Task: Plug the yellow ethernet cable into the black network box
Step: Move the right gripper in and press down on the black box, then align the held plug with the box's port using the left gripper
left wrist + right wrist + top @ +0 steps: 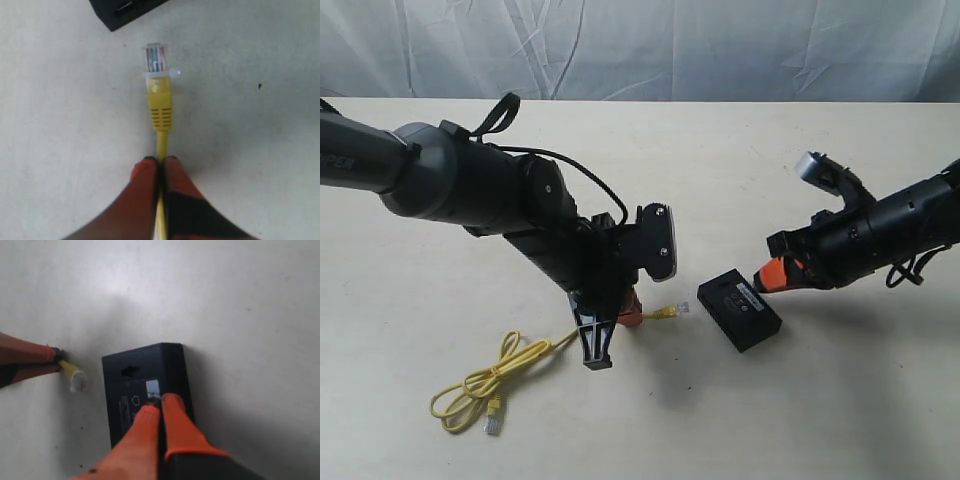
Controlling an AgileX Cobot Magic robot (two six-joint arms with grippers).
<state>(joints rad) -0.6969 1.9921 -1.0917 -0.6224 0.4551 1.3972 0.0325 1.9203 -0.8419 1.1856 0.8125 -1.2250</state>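
While the left fingers clamp tight on the yellow ethernet cable just behind its boot, the clear plug juts out free, near the black network box but not touching it. The box lies flat on the pale surface at the plug's 3 o'clock in the exterior view. Slack cable trails to loose loops at the left fingers' 8 o'clock. The right fingers are pressed together on nothing, tips over the box's top by its white label; contact, can't tell
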